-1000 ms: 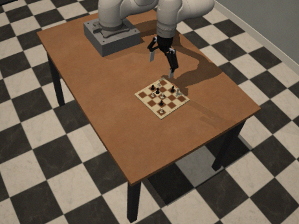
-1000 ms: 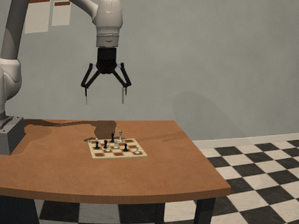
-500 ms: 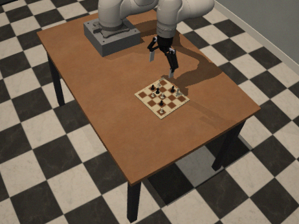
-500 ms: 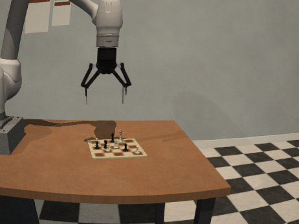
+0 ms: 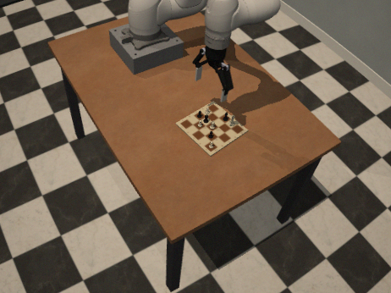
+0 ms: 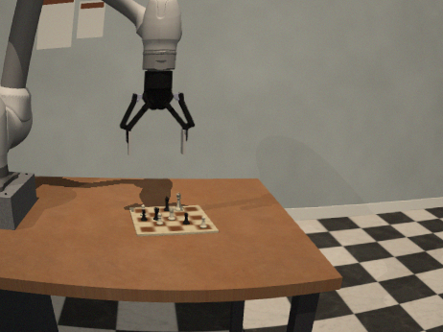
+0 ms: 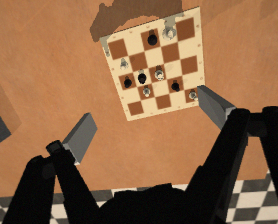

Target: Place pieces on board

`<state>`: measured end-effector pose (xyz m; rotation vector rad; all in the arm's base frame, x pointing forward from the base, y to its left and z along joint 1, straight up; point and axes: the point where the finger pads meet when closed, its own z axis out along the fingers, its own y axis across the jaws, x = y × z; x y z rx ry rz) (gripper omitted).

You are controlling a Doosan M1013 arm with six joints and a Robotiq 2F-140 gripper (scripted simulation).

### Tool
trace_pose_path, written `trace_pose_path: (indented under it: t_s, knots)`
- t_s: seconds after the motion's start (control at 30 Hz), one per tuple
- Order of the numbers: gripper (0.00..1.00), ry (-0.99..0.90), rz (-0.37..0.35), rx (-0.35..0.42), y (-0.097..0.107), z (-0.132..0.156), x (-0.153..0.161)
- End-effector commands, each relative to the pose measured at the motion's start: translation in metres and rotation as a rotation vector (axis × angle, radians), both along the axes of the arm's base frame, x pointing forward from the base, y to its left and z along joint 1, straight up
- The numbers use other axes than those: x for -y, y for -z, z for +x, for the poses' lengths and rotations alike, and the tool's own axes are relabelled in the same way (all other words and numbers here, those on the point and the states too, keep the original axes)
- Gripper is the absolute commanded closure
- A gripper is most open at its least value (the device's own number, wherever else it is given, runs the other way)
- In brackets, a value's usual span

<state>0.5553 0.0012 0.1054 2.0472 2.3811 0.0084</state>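
Nearest you, the brown wooden worktop (image 6: 192,274) ends in a curved front edge. A wide bare band of wood lies between that edge and the small tan-and-brown chessboard (image 6: 173,231). To the board's right the wood runs on to the worktop's side edge, beyond which the black-and-white chequered floor (image 6: 384,246) shows.

The board holds about nine small black and white pieces, all apparently upright and clustered toward its middle and far side. They are too small for you to name square by square. A small greyish shape (image 7: 105,45) sits just at the board's corner, on the side toward the arm's base. It may be the white pawn, but you cannot tell. You cannot pick out the black rook either.

Above the board's far edge hangs the black two-finger gripper (image 6: 154,142). Its jaws are spread wide with nothing between them, well clear of the tallest pieces. Its shadow falls on the wood just behind the board.

Farther back-left stands the grey block base (image 5: 140,62), well apart from the board, with the grey wall (image 6: 312,73) beyond.
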Motion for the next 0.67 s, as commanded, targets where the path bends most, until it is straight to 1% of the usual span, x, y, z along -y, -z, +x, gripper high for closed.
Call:
trace_pose_path:
  t_s: [0.0, 0.63]
  knots:
    - [0.0, 0.0, 0.0, 0.0, -0.0001, 0.0, 0.0]
    - [0.0, 0.0, 0.0, 0.0, -0.0001, 0.0, 0.0]
